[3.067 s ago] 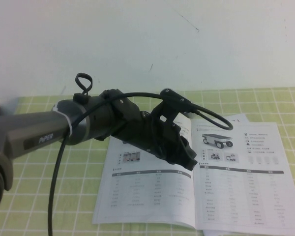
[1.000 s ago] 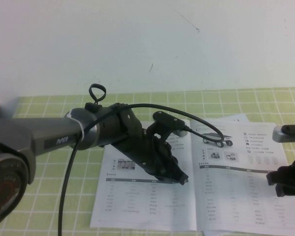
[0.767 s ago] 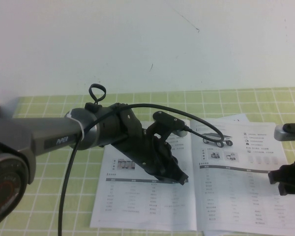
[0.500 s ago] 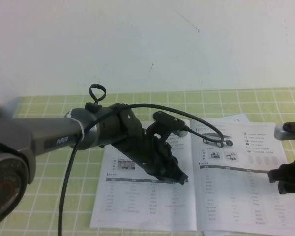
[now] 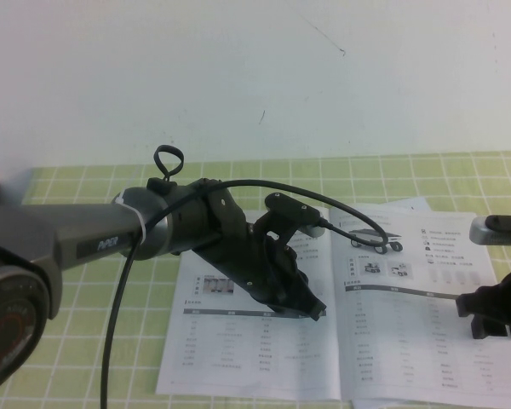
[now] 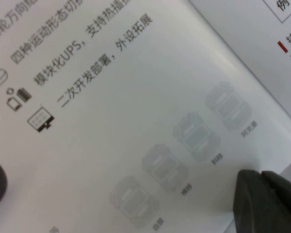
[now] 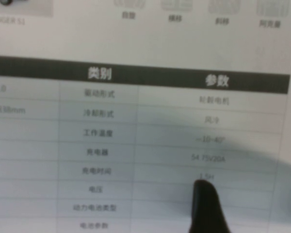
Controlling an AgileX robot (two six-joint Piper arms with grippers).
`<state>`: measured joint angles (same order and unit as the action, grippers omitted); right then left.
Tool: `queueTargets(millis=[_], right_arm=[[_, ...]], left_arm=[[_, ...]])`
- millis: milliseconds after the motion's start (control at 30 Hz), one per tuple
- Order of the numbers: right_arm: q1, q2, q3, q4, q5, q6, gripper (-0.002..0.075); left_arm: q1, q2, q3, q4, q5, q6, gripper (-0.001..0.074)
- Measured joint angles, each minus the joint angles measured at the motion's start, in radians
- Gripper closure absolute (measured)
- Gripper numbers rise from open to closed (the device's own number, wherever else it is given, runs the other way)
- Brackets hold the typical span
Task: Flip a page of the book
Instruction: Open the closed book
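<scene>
Two grippers noted over one thin, large-format white paper booklet (image 5: 264,358), spread open on green-checked cloth worktop (image 5: 68,358). Found black left end effector (image 5: 311,308) low above the booklet's left-hand side, just short of the centre fold, fingers apart; saw one dark fingertip (image 6: 266,204) near a row of pale grey icons in its wrist view, contact with paper not clear. Found black right end effector (image 5: 485,311) at the outer edge of the thin white right-hand leaf (image 5: 409,341), fingers spread, nothing clamped between them. Saw the four-wheeled cart picture beyond that end effector and the grey specification table beneath it; one dark fingertip (image 7: 206,204) over the table's rows. Leaf slightly bowed up. Looped black cable (image 5: 358,209) arched behind left end effector.
</scene>
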<state>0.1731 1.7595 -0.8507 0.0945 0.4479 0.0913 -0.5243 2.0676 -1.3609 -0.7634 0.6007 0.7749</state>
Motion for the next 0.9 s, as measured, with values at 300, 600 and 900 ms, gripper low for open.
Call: queueTargets(millis=[300, 600, 900], right_arm=[[0.000, 0.000, 0.000, 0.012, -0.003, -0.002, 0.0325], [0.000, 0.000, 0.000, 0.044, -0.012, -0.009, 0.0325], [0.000, 0.000, 0.000, 0.089, -0.026, -0.038, 0.0325]], left_arm=[[0.000, 0.000, 0.000, 0.000, 0.000, 0.000, 0.0738], [0.000, 0.000, 0.000, 0.000, 0.000, 0.000, 0.0738], [0.000, 0.000, 0.000, 0.000, 0.000, 0.000, 0.0738]])
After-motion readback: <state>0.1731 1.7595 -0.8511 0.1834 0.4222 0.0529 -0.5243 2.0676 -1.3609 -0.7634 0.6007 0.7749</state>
